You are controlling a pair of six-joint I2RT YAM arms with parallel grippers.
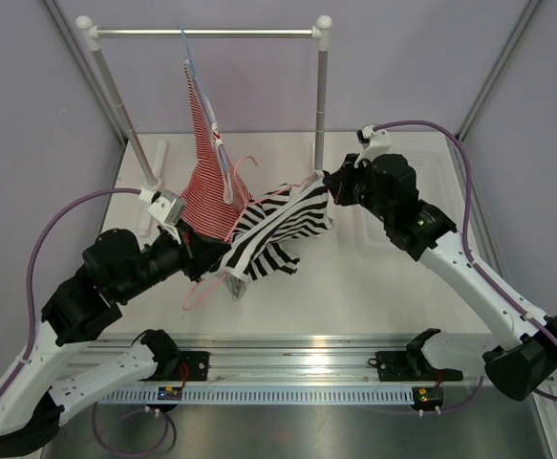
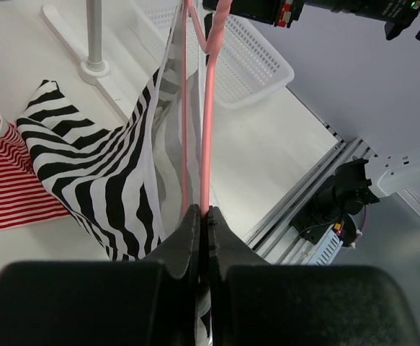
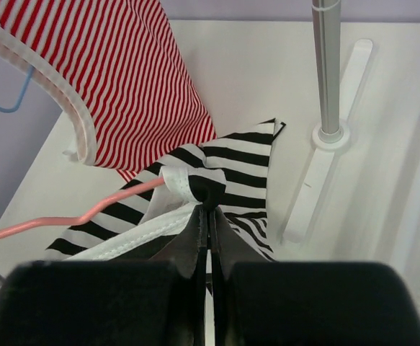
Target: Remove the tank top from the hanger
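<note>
The white table (image 1: pixel 374 287) is carrying the clothes rack's white foot bar (image 3: pixel 307 187) toward the upper part of the frame, a white mesh basket (image 2: pixel 256 68) is sitting upper right, and an aluminium rail (image 1: pixel 297 356) is running along the bottom edge.

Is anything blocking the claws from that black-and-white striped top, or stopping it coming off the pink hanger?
No gap to block: the right gripper pinches the tank top, the left gripper pinches the hanger. The hanger's wire is still threaded through the top; the red-striped top hangs close beside.
</note>
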